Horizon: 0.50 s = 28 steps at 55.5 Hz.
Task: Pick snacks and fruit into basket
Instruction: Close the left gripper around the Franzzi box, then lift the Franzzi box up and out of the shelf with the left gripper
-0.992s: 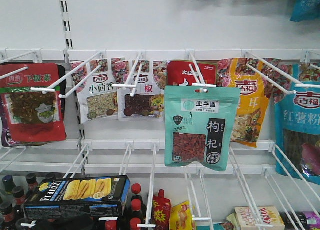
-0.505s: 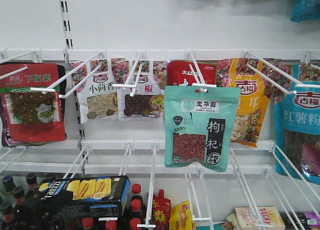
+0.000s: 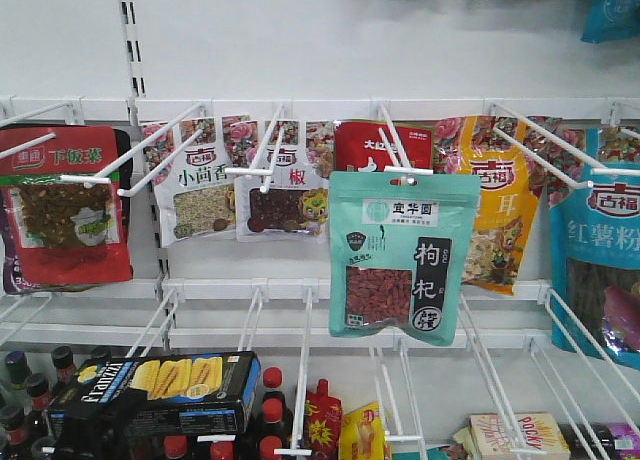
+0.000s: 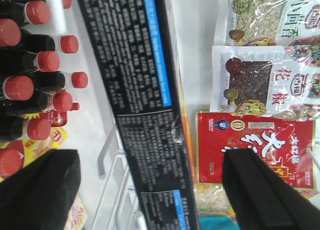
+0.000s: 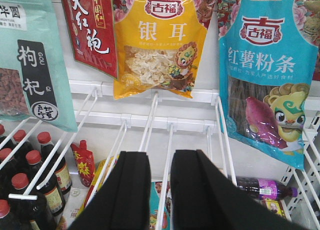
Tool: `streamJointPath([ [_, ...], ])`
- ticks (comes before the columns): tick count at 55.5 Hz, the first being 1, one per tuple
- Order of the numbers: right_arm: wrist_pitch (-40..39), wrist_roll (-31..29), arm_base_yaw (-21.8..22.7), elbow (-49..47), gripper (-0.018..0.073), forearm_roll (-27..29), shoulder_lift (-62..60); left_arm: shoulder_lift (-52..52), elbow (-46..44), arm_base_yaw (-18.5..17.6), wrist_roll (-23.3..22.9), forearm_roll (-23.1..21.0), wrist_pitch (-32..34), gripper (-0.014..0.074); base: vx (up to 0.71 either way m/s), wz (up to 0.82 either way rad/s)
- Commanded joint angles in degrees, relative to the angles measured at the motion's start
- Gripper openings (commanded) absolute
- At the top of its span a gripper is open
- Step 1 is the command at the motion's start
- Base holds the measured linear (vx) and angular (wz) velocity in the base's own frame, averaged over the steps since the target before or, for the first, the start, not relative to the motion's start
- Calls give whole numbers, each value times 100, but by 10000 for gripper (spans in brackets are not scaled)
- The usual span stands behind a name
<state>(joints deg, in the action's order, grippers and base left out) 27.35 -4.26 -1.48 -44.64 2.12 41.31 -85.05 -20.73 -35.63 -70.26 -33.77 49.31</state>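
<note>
While your left hand (image 4: 148,160) stands wide open, the cookie box (image 4: 131,65) runs straight through the gap between its two black fingers (image 4: 40,190). You can see bare space on both sides. Neither finger touches the box, and the box sits somewhat nearer the finger on the right of that wrist view. Dark bottles (image 4: 30,85) with red caps crowd just beside the box on one side, and a red pouch (image 4: 252,150) hangs on the other.

In the front view you'll find the box lying lengthwise at the lower left, on the wire rack (image 3: 303,370), with its yellow cookie picture facing out and the bottles below and around it.

Your right hand (image 5: 161,190) has its fingers drawn nearly together, with only a thin slit between them, and it holds nothing. The green pouch (image 5: 27,55) hangs up and to the left of that hand, well apart from it, at the edge of the wrist view. Seen from the front, it hangs on a hook in the middle of the upper row, in front of the red pouch. Above your right hand hang a yellow pouch (image 5: 160,45) and a blue pouch (image 5: 270,75).
</note>
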Motion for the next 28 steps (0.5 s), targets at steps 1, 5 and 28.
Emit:
streamJointPath([
  [1, -479, -72, 42, -205, 209, -36, 1, 20, -299, -22, 30, 102, 506, 639, 0, 0],
  [5, -453, -72, 42, -205, 209, -36, 1, -109, -437, -22, 126, 102, 526, 639, 0, 0],
  [28, -436, -72, 42, -205, 209, -36, 1, -883, -924, -22, 65, -147, 809, 622, 0, 0],
])
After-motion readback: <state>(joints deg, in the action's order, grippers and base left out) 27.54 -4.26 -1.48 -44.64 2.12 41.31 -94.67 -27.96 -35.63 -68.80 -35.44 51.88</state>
